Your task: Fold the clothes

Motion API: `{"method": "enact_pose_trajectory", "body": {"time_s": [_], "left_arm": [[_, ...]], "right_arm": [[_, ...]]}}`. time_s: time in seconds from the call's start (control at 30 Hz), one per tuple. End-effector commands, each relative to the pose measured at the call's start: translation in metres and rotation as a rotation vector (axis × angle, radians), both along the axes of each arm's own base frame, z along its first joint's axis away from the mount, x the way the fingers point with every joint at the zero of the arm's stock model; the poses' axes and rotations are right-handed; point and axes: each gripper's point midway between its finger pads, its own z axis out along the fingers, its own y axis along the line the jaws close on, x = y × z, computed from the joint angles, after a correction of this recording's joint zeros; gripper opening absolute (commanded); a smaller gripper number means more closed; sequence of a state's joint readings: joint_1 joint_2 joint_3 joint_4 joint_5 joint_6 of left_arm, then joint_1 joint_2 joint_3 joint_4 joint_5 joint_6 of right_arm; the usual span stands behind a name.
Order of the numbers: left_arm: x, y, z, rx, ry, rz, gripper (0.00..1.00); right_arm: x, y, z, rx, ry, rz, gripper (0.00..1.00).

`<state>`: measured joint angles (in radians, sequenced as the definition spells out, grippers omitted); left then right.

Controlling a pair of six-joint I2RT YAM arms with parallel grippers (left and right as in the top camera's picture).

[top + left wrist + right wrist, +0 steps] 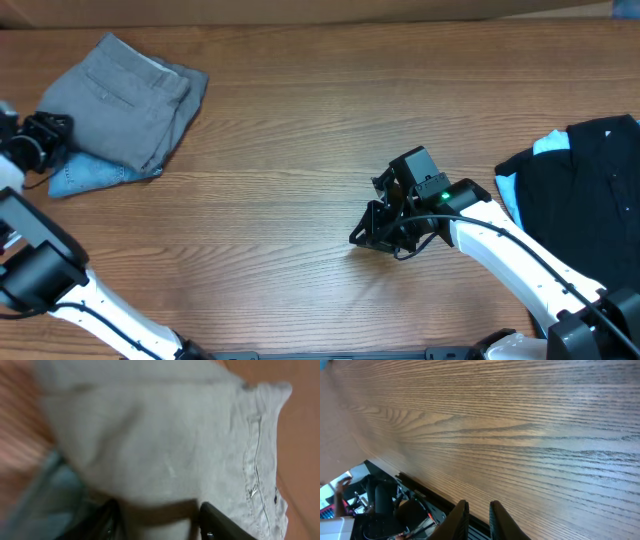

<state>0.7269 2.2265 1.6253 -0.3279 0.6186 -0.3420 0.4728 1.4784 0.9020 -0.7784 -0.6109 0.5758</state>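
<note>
Shorts point(125, 100): grey pair folded, atop blue denim point(85, 176).
Left gripper point(40, 140): beside shorts, wide.
Right gripper point(477, 517): narrow, empty.
Right: dark clothes point(585, 195), unfolded.

A wood-grain table point(300, 130) carries folded blue denim shorts point(85, 176) at far left, under grey-khaki shorts point(125, 95). Dark clothing point(585, 190) lies at right.

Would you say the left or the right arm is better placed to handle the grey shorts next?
Left: the left gripper is at the grey shorts, while the right gripper hovers over bare table mid-way.
</note>
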Motion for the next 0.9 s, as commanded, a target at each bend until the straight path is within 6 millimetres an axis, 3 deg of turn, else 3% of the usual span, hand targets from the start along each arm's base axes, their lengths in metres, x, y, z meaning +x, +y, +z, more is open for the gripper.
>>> {"method": "enact_pose_trajectory", "body": {"time_s": [0.0,0.13,0.23,0.33,0.4,0.63,0.8,0.87], "left_arm": [[0.007,-0.005,-0.007,-0.007,0.002,-0.011,0.5],[0.003,-0.005,-0.01,-0.023,0.014,-0.01,0.5],[-0.001,-0.006,-0.011,-0.042,0.026,-0.011,0.29],[0.0,-0.004,0.003,-0.056,-0.022,-0.028,0.13],[0.002,-0.002,0.019,-0.065,-0.063,-0.043,0.04],[0.004,0.006,0.093,-0.006,-0.155,-0.059,0.04],[0.004,-0.006,0.15,0.072,-0.235,-0.088,0.04],[0.0,-0.011,0.164,0.092,-0.237,-0.089,0.04]], "right_arm": [[0.002,0.003,0.008,0.015,-0.022,0.008,0.18],[0.002,0.003,0.008,0.014,-0.02,0.009,0.18],[0.002,0.003,0.008,0.014,-0.019,0.009,0.18],[0.0,0.003,0.008,0.016,-0.009,0.011,0.18],[-0.001,0.003,0.007,0.013,-0.003,0.011,0.18],[-0.001,0.003,0.007,0.014,-0.004,0.011,0.18],[-0.001,0.003,0.008,0.015,-0.009,0.014,0.18],[-0.001,0.003,0.008,0.015,-0.009,0.014,0.18]]}}
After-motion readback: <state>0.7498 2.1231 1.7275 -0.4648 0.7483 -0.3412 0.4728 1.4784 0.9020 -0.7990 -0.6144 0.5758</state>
